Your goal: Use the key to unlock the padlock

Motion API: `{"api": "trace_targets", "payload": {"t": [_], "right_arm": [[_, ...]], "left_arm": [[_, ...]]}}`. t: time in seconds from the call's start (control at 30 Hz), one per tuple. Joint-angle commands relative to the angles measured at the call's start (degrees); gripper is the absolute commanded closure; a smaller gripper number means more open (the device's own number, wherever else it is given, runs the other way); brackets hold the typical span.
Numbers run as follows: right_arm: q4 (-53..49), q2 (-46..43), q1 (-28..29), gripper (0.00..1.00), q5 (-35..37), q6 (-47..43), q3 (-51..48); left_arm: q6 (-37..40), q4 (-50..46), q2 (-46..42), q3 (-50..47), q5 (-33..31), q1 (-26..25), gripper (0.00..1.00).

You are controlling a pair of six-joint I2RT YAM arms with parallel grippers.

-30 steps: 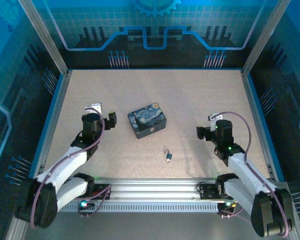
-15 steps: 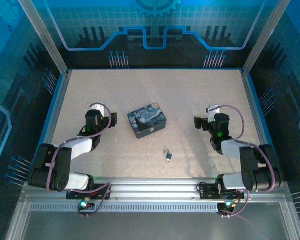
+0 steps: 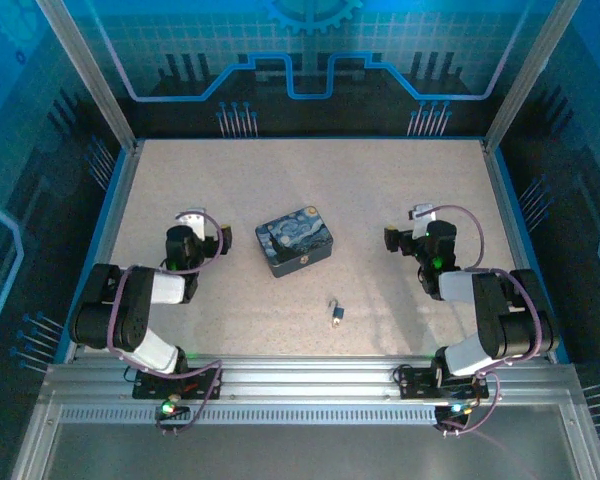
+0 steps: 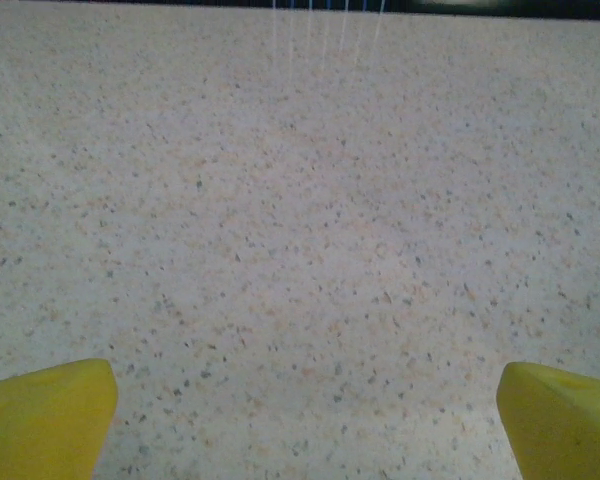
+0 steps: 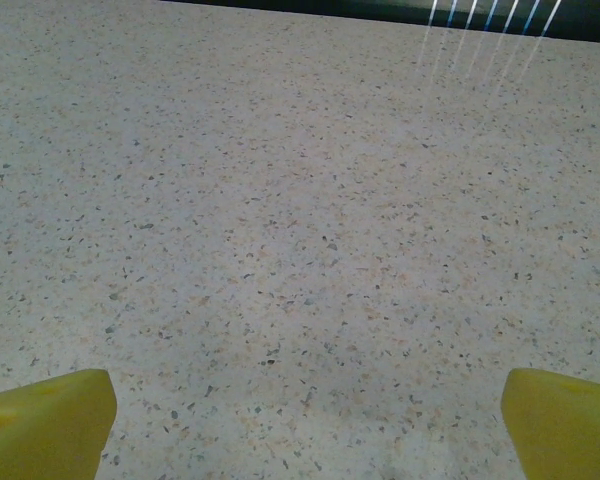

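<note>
Right gripper (image 5: 308, 420) has edged slightly farther out.

The starry-night tin (image 3: 294, 241) stands near the middle of the speckled table (image 3: 380, 180) as the one bulky obstacle. The tiny padlock (image 3: 337, 315) lies low at its 5 o'clock, apart from it, with open tabletop between them. From 10 round to 2 o'clock of the tin the surface runs free to the enclosure walls (image 3: 310, 100), and the left gripper (image 3: 208, 226) at 9 o'clock and the right gripper (image 3: 408, 225) at 3 o'clock, jaws spread wide, each have an unblocked lane inward.
</note>
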Motion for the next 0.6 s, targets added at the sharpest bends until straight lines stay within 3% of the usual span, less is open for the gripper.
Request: {"api": "trace_targets", "payload": {"t": [0.0, 0.57], "right_arm": [[1.17, 0.31, -0.15, 0.0, -1.22, -1.39, 1.23], [0.95, 0.27, -0.45, 0.0, -1.9, -1.23, 1.42]], "left_arm": [[-1.06, 3.49, -0.07, 0.37, 1.42, 0.64, 0.01], [-1.06, 3.57, -0.07, 0.37, 1.45, 0.64, 0.01]]}}
